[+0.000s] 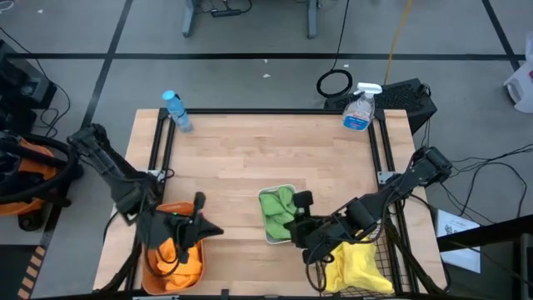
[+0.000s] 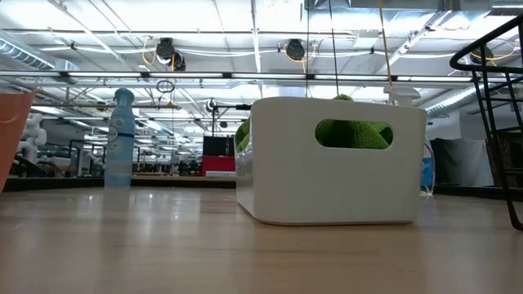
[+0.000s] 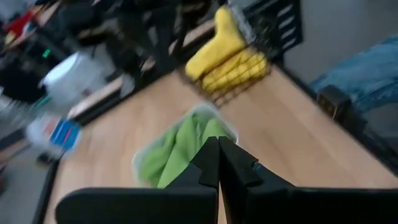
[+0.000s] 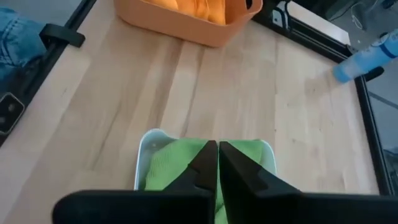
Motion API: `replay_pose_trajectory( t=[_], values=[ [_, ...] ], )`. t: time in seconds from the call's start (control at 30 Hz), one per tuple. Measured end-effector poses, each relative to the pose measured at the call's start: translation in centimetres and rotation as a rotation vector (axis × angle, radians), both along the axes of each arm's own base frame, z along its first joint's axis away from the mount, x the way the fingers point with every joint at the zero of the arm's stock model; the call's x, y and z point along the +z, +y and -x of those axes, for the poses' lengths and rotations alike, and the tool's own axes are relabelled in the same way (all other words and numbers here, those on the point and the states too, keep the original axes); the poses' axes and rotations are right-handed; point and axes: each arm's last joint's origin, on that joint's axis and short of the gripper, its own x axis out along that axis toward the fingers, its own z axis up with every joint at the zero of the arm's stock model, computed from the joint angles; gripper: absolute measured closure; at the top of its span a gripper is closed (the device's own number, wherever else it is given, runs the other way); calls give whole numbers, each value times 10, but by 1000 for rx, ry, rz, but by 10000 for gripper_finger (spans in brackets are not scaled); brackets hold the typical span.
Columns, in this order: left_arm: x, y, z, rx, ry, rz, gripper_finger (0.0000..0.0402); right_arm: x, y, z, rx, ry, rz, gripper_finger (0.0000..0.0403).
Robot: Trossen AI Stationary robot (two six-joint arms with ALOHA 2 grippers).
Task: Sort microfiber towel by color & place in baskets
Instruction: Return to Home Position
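Observation:
The orange tub (image 1: 148,268) sits at the table's near left corner with orange towels (image 1: 171,250) in it. My left gripper (image 1: 215,231) hovers above its right rim, shut and empty, pointing right (image 3: 219,155). The white bin (image 1: 268,237) stands near the table's middle and holds green towels (image 1: 276,208). My right gripper (image 1: 293,227) hangs over the bin's right side, shut and empty, pointing left (image 4: 217,158). The black wire-mesh basket (image 1: 391,258) at the near right corner holds yellow towels (image 1: 358,262). The low view shows the bin (image 2: 327,180) with green cloth (image 2: 351,135) through its handle hole.
A water bottle (image 1: 176,110) stands at the far left corner and a spray bottle (image 1: 360,108) at the far right corner. Bare wood lies across the far half of the table and between tub and bin. Black frame rails run along the left and right edges.

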Motion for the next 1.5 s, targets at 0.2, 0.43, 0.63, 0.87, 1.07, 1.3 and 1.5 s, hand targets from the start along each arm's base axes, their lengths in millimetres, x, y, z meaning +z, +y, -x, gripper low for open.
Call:
replay_pose_trajectory(
  t=[0.2, 0.43, 0.63, 0.87, 1.07, 1.3, 1.5],
  values=[
    [-12, 25, -12, -66, -62, 9, 400, -15, -14, 31, 13, -61, -47, 400],
    [-34, 66, 1, -97, -138, 136, 401, -43, -47, 82, 92, -250, -195, 402],
    [-52, 98, 22, -14, -187, 201, 401, -74, -81, 120, 153, -414, -258, 402],
    [-65, 124, 50, 45, -262, 245, 401, -102, -115, 151, 143, -518, -289, 402],
    [-78, 137, 67, 27, -296, 310, 401, -115, -131, 167, 171, -564, -319, 403],
    [-109, 146, 76, 44, -285, 355, 401, -126, -140, 173, 167, -572, -327, 403],
    [-127, 150, 81, 37, -290, 395, 401, -133, -142, 173, 192, -576, -345, 403]
  ],
)
